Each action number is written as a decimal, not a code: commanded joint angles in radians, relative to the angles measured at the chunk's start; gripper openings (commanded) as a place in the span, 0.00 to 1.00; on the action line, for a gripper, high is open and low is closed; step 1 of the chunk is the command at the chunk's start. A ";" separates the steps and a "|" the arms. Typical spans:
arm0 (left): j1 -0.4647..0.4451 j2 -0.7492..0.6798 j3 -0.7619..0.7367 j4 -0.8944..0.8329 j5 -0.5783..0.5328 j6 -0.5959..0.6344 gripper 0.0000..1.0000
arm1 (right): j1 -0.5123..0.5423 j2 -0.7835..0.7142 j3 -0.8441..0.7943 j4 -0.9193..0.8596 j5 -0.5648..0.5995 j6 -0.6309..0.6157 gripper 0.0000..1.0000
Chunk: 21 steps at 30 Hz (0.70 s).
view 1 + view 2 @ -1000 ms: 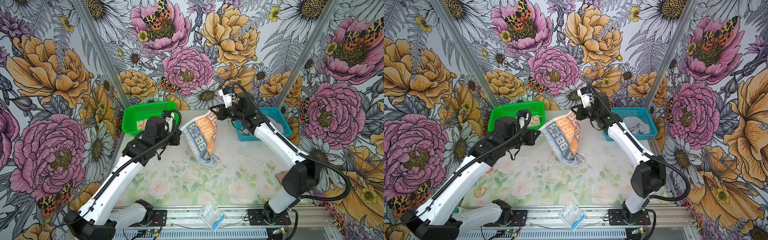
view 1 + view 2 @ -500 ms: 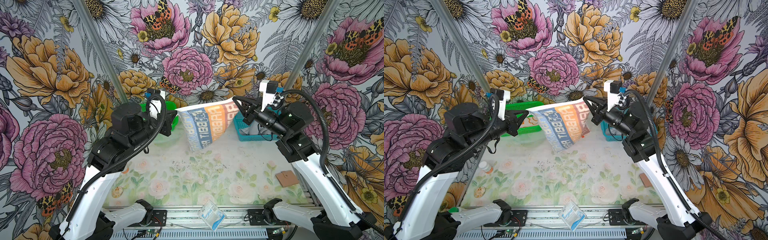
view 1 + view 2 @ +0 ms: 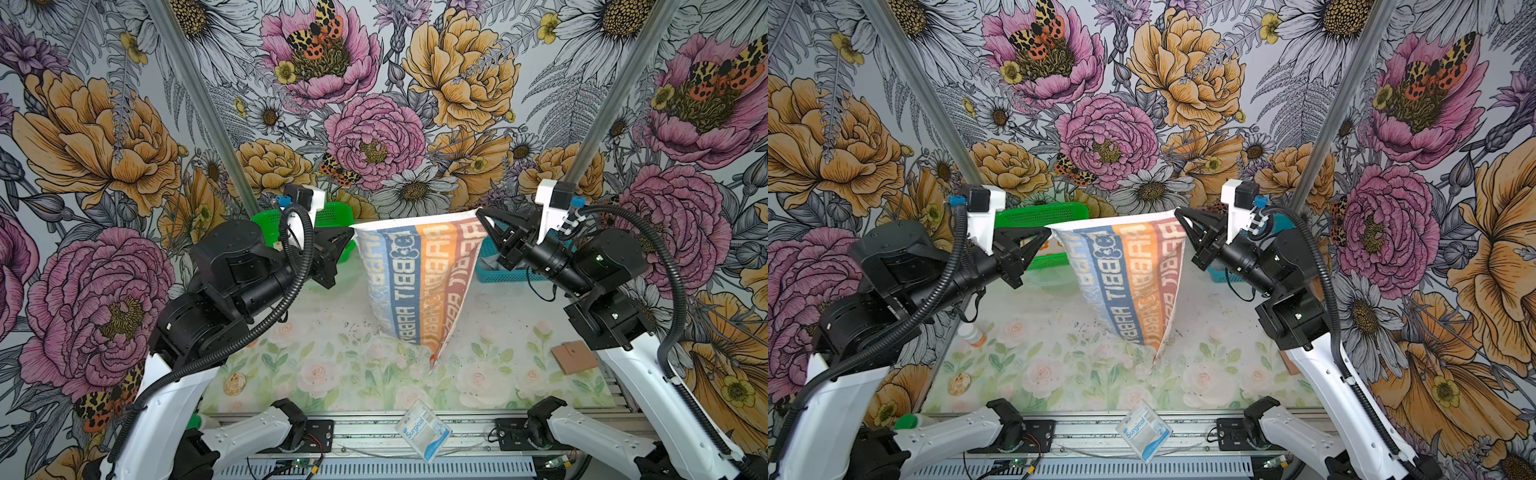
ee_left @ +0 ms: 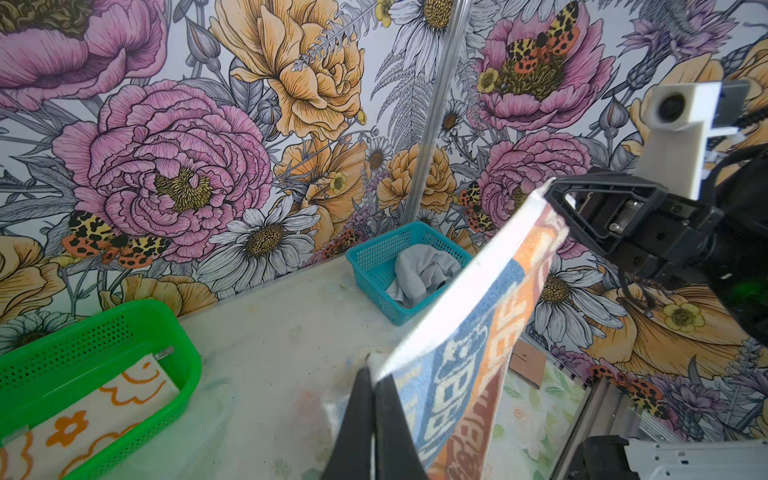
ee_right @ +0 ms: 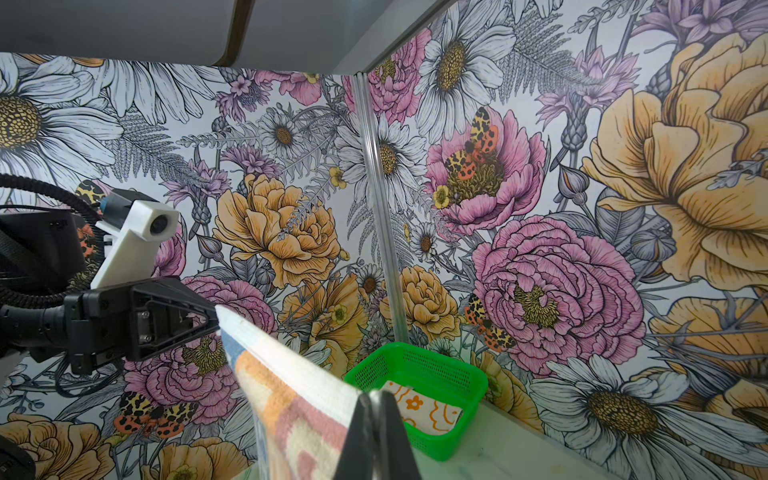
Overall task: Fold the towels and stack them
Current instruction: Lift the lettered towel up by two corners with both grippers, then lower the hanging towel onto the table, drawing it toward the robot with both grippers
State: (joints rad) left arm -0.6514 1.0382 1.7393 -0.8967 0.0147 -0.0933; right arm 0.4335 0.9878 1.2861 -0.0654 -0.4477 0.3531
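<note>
Floral-papered walls, floral bench (image 3: 324, 365). Left tool (image 3: 350, 231) and right tool (image 3: 481, 215) each clamped shut on a top corner of RABBIT towel (image 3: 415, 282), held taut above bench, lower point hanging down. Cream towel (image 4: 104, 403) in green basket (image 4: 62, 357); grey towel (image 4: 424, 270) in blue basket (image 4: 374, 266).

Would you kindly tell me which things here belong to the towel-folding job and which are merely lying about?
Job: RABBIT towel, stretched between left hand and right hand; flower towel in green basket; grey towel in blue basket.
Lying about: Surgical packet; brown card; small bottle.
</note>
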 commanded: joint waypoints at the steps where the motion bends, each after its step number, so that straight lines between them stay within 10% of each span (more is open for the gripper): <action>1: 0.014 -0.018 -0.068 0.023 -0.192 0.012 0.00 | -0.021 -0.002 -0.062 0.043 0.113 -0.032 0.00; 13: 0.348 0.123 -0.469 0.520 0.024 -0.119 0.00 | -0.112 0.221 -0.378 0.491 0.185 -0.037 0.00; 21: 0.367 0.433 -0.464 0.739 0.080 -0.136 0.00 | -0.171 0.525 -0.373 0.693 0.155 -0.019 0.00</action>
State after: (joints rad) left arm -0.3321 1.4239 1.2442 -0.2996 0.1596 -0.2016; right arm 0.3054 1.4525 0.8761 0.5175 -0.3668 0.3325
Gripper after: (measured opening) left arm 0.046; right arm 0.049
